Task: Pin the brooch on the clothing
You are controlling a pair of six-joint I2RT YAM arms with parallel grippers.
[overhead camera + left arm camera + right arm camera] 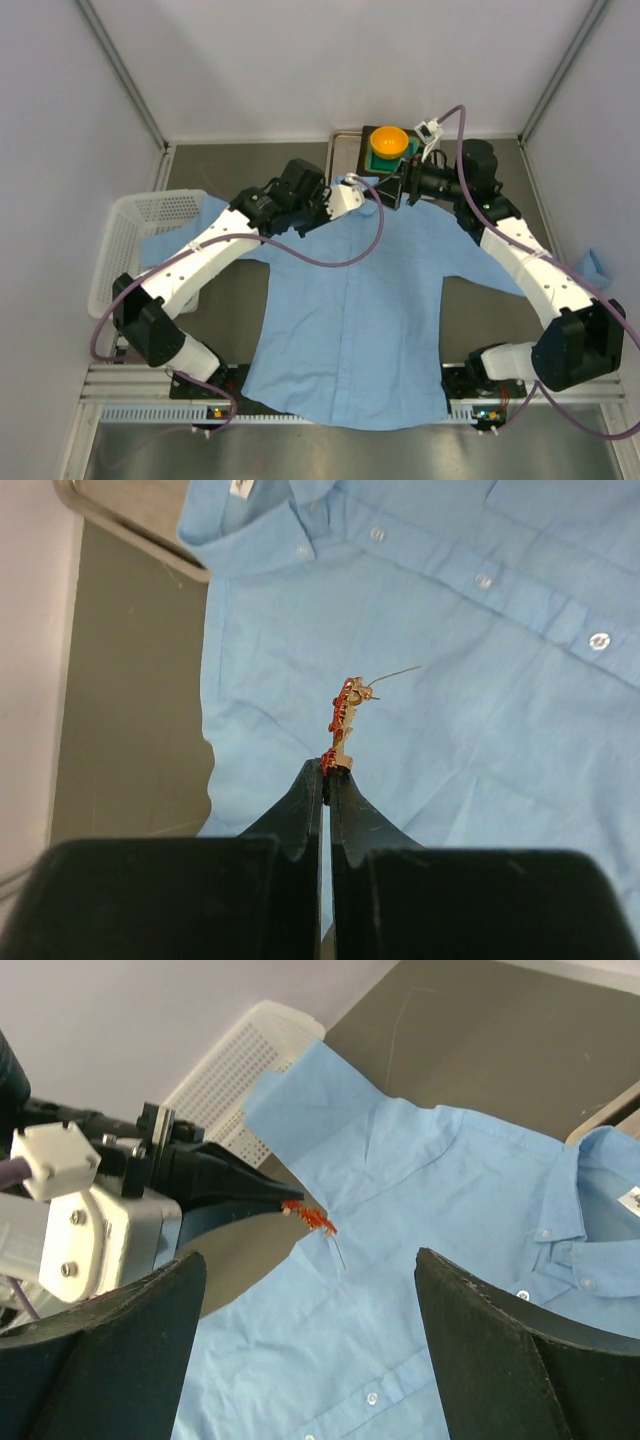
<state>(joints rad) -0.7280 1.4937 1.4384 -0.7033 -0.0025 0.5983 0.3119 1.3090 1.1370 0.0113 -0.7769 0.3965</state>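
Left wrist view puts the brooch [343, 720] at the centre: a tiny red-orange pin, pinched by its lower end between the tips of the left claw [327, 770], whose jaws are clenched on it with barely a slit between them. A thin pin wire [395, 673] sticks out from the brooch's upper end. Behind it lies the light blue shirt [480, 710], with the button placket running past to the right and the collar with its white neck label [240, 488] at the top. The brooch is held clear of the cloth.

From the right wrist, the brooch [310, 1218] hangs at the left claw's tip, over the shirt [450, 1190] beside the shoulder seam. The right claw [310, 1258] is released, its two dark fingers spread wide on either side and gripping nothing.

From above, the shirt [350, 330] lies spread flat on the table [480, 300], collar away from the arm bases. Both claws meet near the collar. An orange bowl [389, 141] sits just beyond it, and a white basket [135, 245] stands at the left.
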